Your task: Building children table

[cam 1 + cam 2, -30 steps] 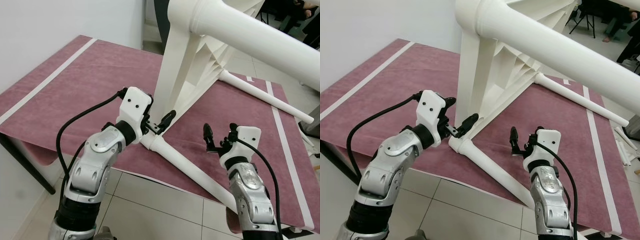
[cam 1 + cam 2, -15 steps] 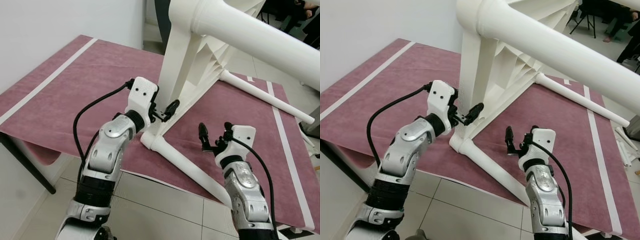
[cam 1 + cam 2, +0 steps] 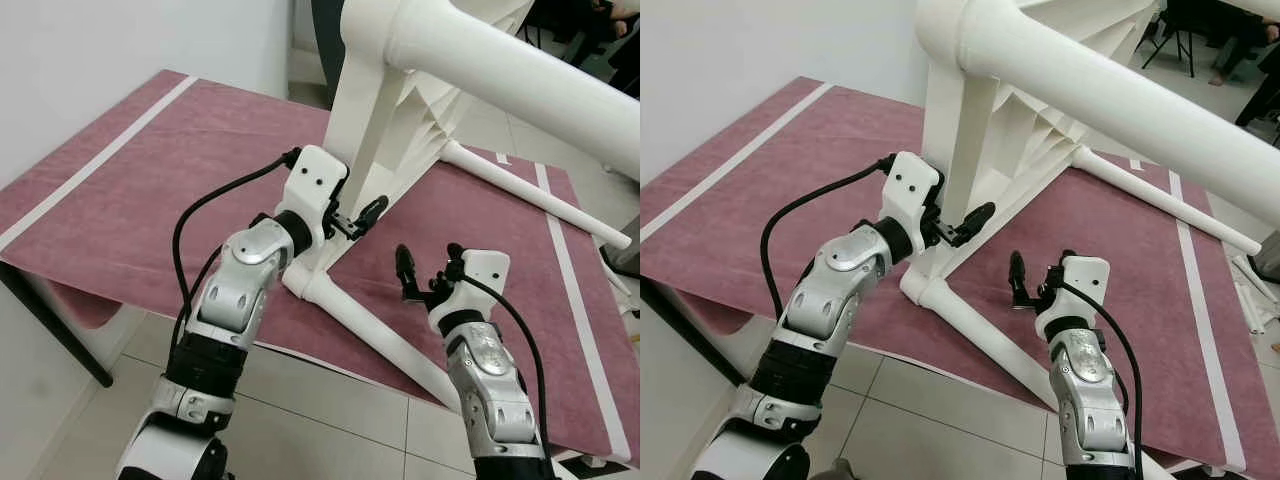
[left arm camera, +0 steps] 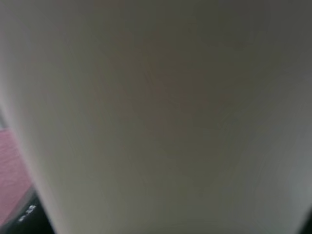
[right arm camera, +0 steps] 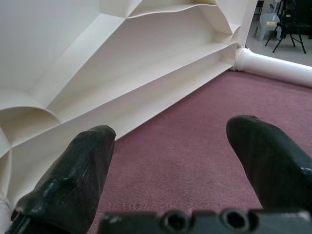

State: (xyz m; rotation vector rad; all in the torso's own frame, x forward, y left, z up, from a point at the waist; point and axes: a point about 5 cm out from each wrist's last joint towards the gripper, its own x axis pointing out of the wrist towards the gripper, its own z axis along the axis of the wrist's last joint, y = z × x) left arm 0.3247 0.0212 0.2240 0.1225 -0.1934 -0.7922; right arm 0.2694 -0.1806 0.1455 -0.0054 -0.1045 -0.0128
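A maroon-covered workbench [image 3: 150, 180] carries the white children's table [image 3: 400, 110], tipped on its side with its ribbed underside facing the right gripper and one leg [image 3: 370, 335] running off the near edge. The left gripper [image 3: 358, 218], fingers parted, reaches around the table's edge panel. The right gripper [image 3: 428, 272] hovers wide open above the cloth

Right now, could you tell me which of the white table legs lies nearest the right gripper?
The leg running toward the robot over the table's near edge; the right gripper hovers open just beside it. The far leg lies behind, and the raised leg overhead.
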